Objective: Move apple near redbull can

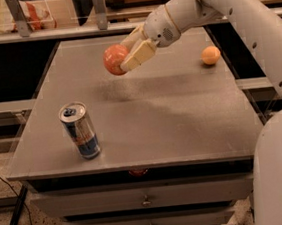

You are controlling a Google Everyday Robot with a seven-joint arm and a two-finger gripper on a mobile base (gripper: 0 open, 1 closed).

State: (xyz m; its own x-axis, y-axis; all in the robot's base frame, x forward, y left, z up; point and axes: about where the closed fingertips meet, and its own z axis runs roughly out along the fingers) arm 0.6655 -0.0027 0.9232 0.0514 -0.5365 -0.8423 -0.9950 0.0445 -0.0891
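The apple point(114, 59) is reddish-orange and round, held in the air above the far middle of the grey table point(181, 115). My gripper point(124, 57) is shut on it, its cream fingers point(136, 57) clasping the apple's right side. The redbull can point(79, 130) stands upright at the table's front left, silver and blue with a blue tab on top. The apple is well behind and to the right of the can, with its shadow on the table below.
A smaller plain orange fruit point(210, 55) lies at the table's far right. My white arm point(252, 27) reaches in from the right. Drawers point(145, 200) sit under the table's front edge. A shelf with bagged items point(30, 15) runs behind.
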